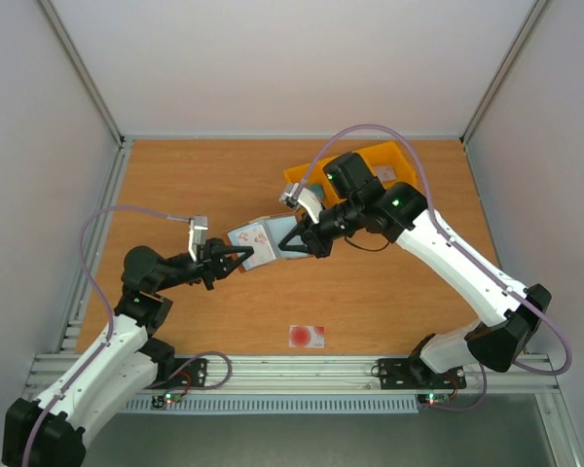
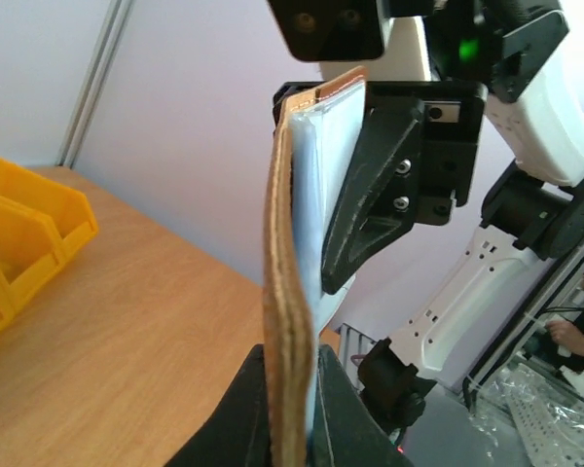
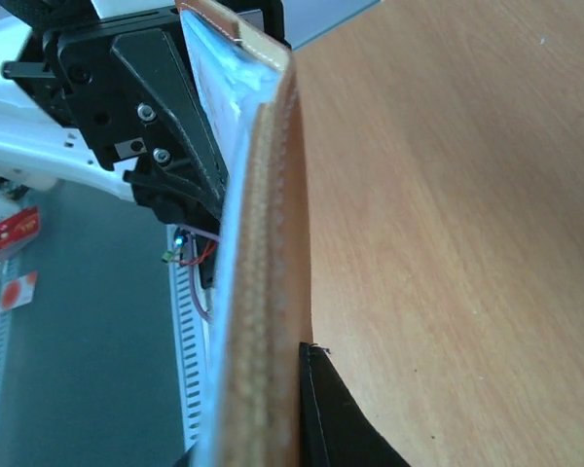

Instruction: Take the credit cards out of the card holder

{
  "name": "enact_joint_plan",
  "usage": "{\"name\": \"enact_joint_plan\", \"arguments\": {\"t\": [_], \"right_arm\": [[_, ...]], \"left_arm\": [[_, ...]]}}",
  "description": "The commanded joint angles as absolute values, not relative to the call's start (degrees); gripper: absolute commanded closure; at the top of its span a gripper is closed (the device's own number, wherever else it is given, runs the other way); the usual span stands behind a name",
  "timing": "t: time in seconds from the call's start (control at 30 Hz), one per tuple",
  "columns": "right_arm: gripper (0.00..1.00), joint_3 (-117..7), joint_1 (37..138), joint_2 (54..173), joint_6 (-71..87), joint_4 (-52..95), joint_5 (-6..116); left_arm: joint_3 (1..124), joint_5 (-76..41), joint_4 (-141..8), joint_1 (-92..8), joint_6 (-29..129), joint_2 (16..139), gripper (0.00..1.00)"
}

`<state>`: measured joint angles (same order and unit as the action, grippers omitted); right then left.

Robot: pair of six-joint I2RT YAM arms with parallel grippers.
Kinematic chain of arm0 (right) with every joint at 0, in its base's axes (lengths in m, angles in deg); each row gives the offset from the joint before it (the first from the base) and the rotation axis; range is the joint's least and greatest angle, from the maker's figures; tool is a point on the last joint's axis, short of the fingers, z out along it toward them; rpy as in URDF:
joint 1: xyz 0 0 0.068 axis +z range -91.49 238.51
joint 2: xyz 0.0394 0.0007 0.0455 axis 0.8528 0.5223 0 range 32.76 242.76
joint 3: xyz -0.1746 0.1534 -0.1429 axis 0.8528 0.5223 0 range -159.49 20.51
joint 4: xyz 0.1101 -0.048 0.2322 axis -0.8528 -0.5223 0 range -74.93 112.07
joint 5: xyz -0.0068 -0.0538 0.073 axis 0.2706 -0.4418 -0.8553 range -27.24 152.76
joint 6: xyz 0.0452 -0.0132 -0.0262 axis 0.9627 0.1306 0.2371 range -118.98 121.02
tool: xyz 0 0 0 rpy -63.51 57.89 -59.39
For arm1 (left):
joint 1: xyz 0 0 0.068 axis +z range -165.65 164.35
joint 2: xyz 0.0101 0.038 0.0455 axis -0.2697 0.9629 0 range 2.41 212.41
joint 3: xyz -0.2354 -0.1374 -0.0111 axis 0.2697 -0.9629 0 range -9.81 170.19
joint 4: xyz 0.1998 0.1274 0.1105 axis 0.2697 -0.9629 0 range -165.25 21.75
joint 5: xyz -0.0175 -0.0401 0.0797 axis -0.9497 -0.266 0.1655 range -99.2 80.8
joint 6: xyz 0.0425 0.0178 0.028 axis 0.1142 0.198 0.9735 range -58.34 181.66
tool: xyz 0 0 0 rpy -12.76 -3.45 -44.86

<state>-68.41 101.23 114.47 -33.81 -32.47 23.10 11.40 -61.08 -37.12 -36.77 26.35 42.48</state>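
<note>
The brown leather card holder (image 1: 260,243) is held open above the table between both grippers, its grey-blue lining up. A pale face with red marks (image 1: 252,236) shows inside it. My left gripper (image 1: 236,259) is shut on its left edge, my right gripper (image 1: 290,241) on its right edge. In the left wrist view the leather edge (image 2: 287,311) stands between my fingers (image 2: 238,413). In the right wrist view the edge (image 3: 268,292) lies against one finger (image 3: 336,423). One pale credit card with a red round spot (image 1: 307,337) lies flat near the front edge.
A yellow three-part bin (image 1: 362,167) stands at the back right, behind the right arm; it also shows in the left wrist view (image 2: 24,238). White walls close off the table's left, back and right sides.
</note>
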Motion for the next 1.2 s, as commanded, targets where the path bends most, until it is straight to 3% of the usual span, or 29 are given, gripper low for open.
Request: {"name": "enact_joint_plan", "arguments": {"t": [0.0,0.1,0.17,0.3,0.37,0.43,0.5,0.7,0.9,1.17], "right_arm": [[0.86,-66.3,96.9,111.3,-32.7,-28.9,16.1],[0.71,-64.0,90.0,108.2,-27.5,-25.9,17.7],[0.67,-63.3,87.2,104.9,-25.7,-24.4,20.8],[0.7,-64.8,88.1,101.4,-24.0,-25.0,29.1],[0.69,-63.8,94.2,101.7,-25.1,-23.5,28.8],[0.64,-60.7,102.2,103.2,-25.6,-17.7,23.9],[0.64,-58.3,103.2,106.7,-21.6,-11.6,16.5],[0.63,-55.9,100.7,111.2,-17.5,-6.9,15.9],[0.62,-57.0,99.8,112.9,-20.5,-11.5,16.6],[0.88,-56.1,99.0,114.3,-18.3,-6.1,5.5]], "left_arm": [[11.5,-63.4,-34.4,-36.9,26.1,41.8,1.0],[11.4,-55.8,-40.1,-36.9,24.0,41.4,1.0],[11.0,-50.9,-44.1,-36.9,22.2,41.5,1.0],[10.0,-45.6,-46.2,-36.9,21.8,41.5,1.0],[10.1,-45.1,-45.9,-36.9,22.5,41.9,1.0],[10.1,-46.1,-44.0,-36.9,22.8,42.1,1.0],[10.0,-48.0,-42.0,-36.9,22.6,42.2,1.0],[10.3,-62.7,-36.2,-36.9,25.6,40.9,1.0],[10.3,-65.9,-32.3,-36.9,26.7,41.1,1.0],[11.3,-67.0,-31.7,-36.9,27.3,41.7,1.0]]}}
